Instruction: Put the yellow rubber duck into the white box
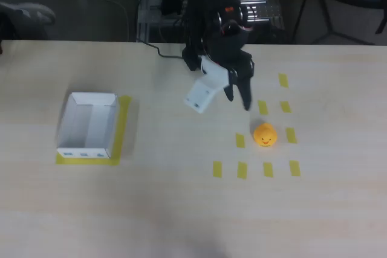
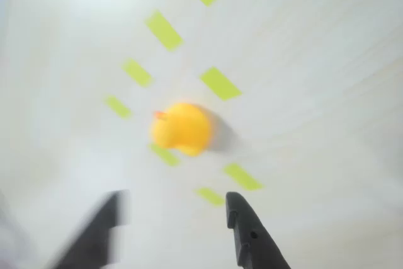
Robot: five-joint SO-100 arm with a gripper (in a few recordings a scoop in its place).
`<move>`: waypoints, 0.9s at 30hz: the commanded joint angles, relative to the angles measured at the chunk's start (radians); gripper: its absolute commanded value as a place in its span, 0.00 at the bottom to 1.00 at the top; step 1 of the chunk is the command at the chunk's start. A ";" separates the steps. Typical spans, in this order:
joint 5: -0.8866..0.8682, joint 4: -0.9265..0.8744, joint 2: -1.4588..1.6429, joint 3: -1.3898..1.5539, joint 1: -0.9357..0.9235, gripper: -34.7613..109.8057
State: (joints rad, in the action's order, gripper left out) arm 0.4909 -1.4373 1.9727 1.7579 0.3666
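The yellow rubber duck point(image 1: 265, 135) point(image 2: 181, 129) sits on the light wooden table among yellow tape marks, right of centre in the overhead view. My black gripper point(image 1: 238, 96) point(image 2: 173, 209) hangs up and to the left of the duck, apart from it, open with nothing between its fingers. In the wrist view the duck lies ahead of the two dark fingertips, and the picture is blurred. The white box point(image 1: 88, 125) stands at the left of the table on a yellow tape patch, small blue marks on its near side, and holds nothing.
Small yellow tape rectangles point(image 1: 242, 170) ring the duck's spot. The arm's base point(image 1: 208, 10) stands at the table's back edge with cables and a metal rack behind it. Bare tabletop lies between the box and the duck.
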 commanded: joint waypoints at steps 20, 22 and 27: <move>0.150 -0.061 -0.554 -0.433 0.219 0.60; 0.141 -0.063 -0.618 -0.462 0.224 0.60; 0.143 0.011 -0.690 -0.414 0.219 0.60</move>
State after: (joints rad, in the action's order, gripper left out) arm 0.6397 -1.4680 1.2931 1.4036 0.5599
